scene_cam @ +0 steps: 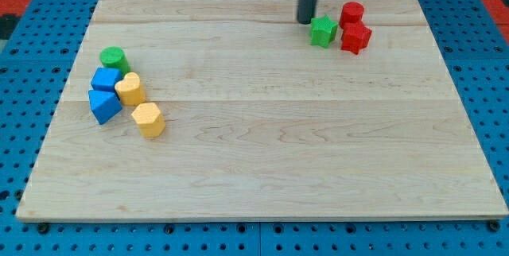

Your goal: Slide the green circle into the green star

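Observation:
The green circle sits on the wooden board at the view's left, touching the top of a cluster of blue and yellow blocks. The green star lies at the view's upper right, next to two red blocks. My tip moves low over the board just left of the green star and slightly above it, close to it; I cannot tell if it touches. The tip is far to the right of the green circle.
Below the green circle lie a blue block, a second blue block, a yellow block and a yellow hexagon. A red cylinder and a red star-like block sit right of the green star.

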### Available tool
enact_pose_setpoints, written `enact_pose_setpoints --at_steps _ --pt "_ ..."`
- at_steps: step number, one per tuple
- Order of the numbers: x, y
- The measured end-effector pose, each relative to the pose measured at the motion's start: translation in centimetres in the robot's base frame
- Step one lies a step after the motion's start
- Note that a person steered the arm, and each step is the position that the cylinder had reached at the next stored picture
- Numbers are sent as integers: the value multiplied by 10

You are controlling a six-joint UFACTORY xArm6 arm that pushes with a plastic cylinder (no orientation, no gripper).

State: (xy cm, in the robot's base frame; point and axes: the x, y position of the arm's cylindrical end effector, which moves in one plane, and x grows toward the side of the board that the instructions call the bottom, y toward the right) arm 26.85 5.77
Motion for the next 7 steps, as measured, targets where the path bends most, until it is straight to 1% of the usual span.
enact_pose_setpoints --at_steps 1,2,3,4,5,6,7 --pt "12 -75" --pt "9 -195" --pt "35 -309" --pt "93 -350" --pt "134 -339" --pt "118 -300" --pt "92 -296"
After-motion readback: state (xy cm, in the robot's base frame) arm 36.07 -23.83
